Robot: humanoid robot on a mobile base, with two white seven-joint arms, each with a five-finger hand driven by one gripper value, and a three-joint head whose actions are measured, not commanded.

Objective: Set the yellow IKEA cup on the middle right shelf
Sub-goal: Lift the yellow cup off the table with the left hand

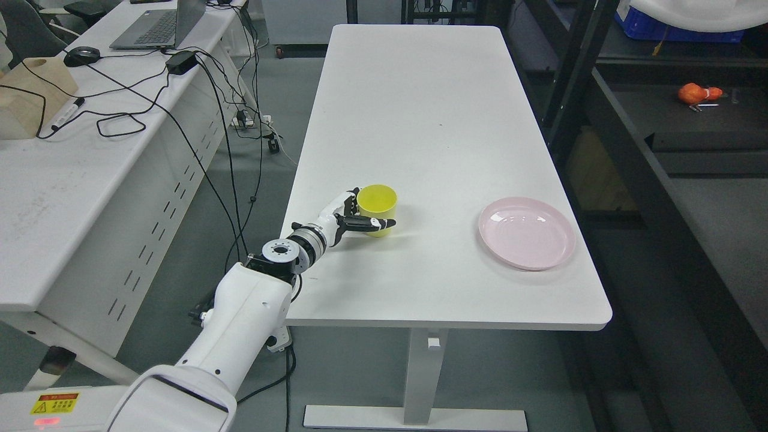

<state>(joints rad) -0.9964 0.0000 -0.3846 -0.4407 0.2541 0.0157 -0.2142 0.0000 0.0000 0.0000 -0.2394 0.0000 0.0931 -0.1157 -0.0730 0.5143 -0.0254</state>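
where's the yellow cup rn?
Head view: the yellow cup stands upright near the white table's front-left edge, in the left hand, with the pink plate off to its right.

Pink plate (pixel 527 233) on white table (pixel 420 120), laptop (pixel 159 24) and mouse (pixel 82 56) (left desk)

Left arm stretched out, hand closed in a grasp

The left arm rises from the lower left and reaches forward; the left hand (pixel 354 217) wraps the yellow cup (pixel 378 206), thumb along the near side, fingers (pixel 348 201) curled below the rim.
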